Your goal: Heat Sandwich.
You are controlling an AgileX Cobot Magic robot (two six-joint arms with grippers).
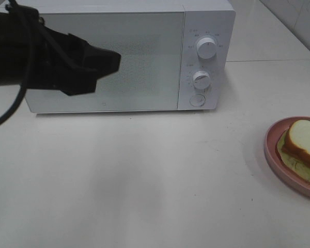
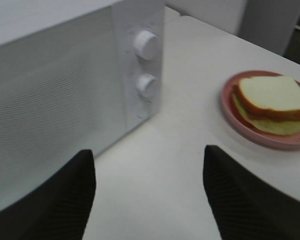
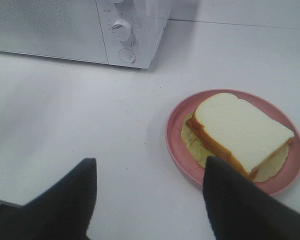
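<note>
Left gripper (image 2: 149, 200), jaws spread and empty, hangs before the closed microwave (image 1: 129, 57), presumably to open its door, while the right gripper (image 3: 150, 205), also spread, hovers beside the sandwich (image 3: 240, 132) on its pink plate (image 3: 176, 145) on the worktop (image 1: 144, 181).

High camera looks down at the white table (image 1: 144, 181), facing the microwave (image 1: 129, 57) front-on. Left wrist camera sits low, close to the microwave (image 2: 65, 100) door, looking along it toward the plate (image 2: 230, 107). Right wrist camera looks down over the plate (image 3: 172, 135), microwave (image 3: 90, 30) behind. All three share both.
</note>
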